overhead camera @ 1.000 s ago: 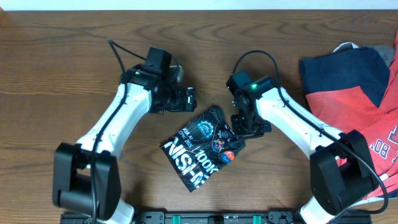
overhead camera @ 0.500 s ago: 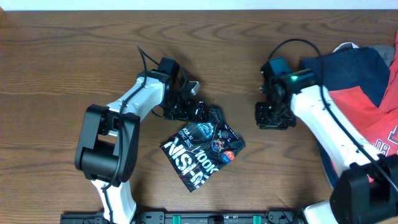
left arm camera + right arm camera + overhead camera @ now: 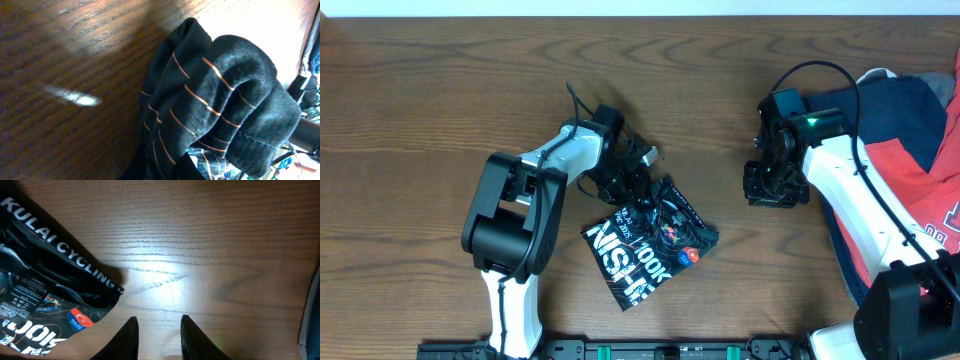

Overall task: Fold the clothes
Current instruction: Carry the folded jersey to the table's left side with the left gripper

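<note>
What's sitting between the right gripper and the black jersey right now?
Nothing: only bare wooden table separates the right gripper from the black jersey, clearest in the overhead view.

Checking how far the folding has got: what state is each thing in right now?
Jersey: folded small, lying on the table, top corner bunched up.
Left gripper: shut on the jersey's top corner.
Right gripper: part open, empty, over the table.
Red-and-navy pile: crumpled, not folded, at the right edge.
</note>
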Robot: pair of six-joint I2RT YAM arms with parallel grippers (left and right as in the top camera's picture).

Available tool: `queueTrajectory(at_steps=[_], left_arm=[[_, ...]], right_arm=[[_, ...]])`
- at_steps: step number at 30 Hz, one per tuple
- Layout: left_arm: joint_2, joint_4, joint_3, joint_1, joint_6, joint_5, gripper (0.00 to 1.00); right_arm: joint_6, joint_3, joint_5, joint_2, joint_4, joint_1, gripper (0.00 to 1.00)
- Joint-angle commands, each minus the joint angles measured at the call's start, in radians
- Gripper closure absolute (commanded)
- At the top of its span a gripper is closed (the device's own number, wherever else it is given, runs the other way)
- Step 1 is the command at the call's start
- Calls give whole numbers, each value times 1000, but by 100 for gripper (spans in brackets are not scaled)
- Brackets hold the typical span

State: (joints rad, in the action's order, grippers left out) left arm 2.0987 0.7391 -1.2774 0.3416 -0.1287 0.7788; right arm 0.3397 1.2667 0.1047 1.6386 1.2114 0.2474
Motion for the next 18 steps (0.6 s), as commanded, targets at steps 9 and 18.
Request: queueTrajectory(at_steps=[9, 18], left_arm=[[26, -11, -175, -346, 177, -223, 94], [26, -165, -267, -763, 371, -222, 94]], right_arm=[[-19, 0, -4, -13, 11, -6, 74], [-19, 0, -30, -13, 11, -6, 74]])
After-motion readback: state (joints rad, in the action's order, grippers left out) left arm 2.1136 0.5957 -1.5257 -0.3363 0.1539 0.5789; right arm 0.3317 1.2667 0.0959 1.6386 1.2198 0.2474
